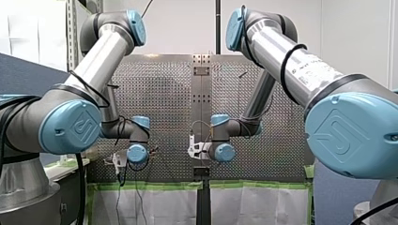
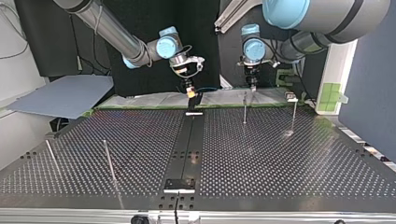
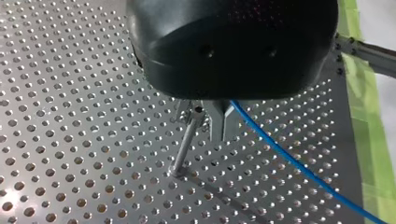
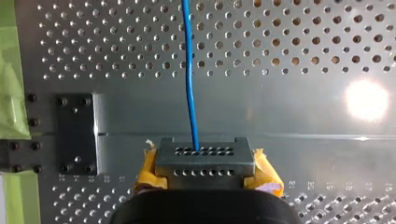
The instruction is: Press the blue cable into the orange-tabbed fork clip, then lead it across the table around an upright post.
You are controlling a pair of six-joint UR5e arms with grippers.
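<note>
both gripping | my left gripper [image 3: 218, 133] clamps blue cable [image 4: 189, 70] just beside upright post [image 3: 186, 144] | my right gripper [image 4: 204, 161] pinches it

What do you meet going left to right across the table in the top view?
Leaning post → second post → black centre strip → post near the far edge → rightmost post.

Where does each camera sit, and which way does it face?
Front view: behind the shoulders, facing over the perforated metal table; my left arm and my right arm show.
Top view: across the table, facing the arms; sides crossed.
Left wrist view: down past my left gripper onto a thin upright metal post.
Right wrist view: down past my right gripper.
Both wrist views share the thin blue cable.
</note>
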